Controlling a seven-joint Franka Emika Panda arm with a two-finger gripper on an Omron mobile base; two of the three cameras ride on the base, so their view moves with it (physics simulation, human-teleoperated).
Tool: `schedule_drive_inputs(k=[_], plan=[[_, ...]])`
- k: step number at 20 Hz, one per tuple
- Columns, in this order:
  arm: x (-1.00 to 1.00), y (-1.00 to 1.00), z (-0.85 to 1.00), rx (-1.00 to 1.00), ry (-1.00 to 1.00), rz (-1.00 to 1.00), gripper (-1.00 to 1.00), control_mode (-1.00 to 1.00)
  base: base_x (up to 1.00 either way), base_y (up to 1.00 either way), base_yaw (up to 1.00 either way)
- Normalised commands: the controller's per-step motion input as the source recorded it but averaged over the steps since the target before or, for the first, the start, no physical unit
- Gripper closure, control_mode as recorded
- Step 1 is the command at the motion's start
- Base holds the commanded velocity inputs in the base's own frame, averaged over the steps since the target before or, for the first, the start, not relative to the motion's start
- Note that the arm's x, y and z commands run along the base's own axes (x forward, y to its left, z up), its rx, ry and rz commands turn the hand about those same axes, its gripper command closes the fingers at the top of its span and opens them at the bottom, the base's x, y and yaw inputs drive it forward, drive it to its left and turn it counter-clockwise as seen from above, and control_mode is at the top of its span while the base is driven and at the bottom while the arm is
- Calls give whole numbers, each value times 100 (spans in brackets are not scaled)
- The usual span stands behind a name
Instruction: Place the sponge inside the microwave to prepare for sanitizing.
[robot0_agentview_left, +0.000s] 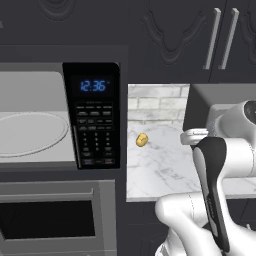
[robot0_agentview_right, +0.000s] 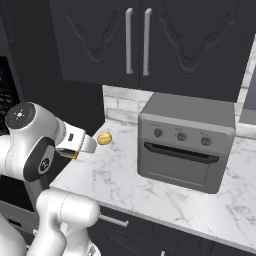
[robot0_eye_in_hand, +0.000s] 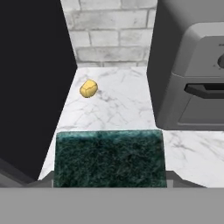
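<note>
The sponge (robot0_eye_in_hand: 109, 157) fills the low middle of the hand view, its dark green scouring face towards the camera. My gripper (robot0_eye_in_hand: 109, 181) is shut on it, one finger at each side. In the right base view the gripper (robot0_agentview_right: 70, 151) hangs over the left end of the marble counter, with a strip of the yellow and green sponge (robot0_agentview_right: 66, 153) showing under the hand. The microwave (robot0_agentview_left: 92, 115) stands to the left of the counter. Its pale cavity is open to view, with the round turntable (robot0_agentview_left: 30, 132) inside. The gripper is outside it, to its right.
A small yellow-orange lump (robot0_agentview_left: 141, 140) lies on the marble counter (robot0_agentview_left: 160, 170) near the brick back wall. A grey countertop oven (robot0_agentview_right: 185, 145) stands on the right of the counter. Another oven (robot0_agentview_left: 50, 215) sits below the microwave. Dark cabinets (robot0_agentview_right: 137, 40) hang overhead.
</note>
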Motion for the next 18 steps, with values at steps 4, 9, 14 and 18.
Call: schedule_drive_inputs(k=[4,9,14,18], plan=[[0,0,0,0,0,0,100,100,-42,14,-6],[0,0,0,0,0,0,100,100,-63,33,-10],[0,0,0,0,0,0,100,100,-53,74,-2],[0,0,0,0,0,0,100,100,-26,98,2]])
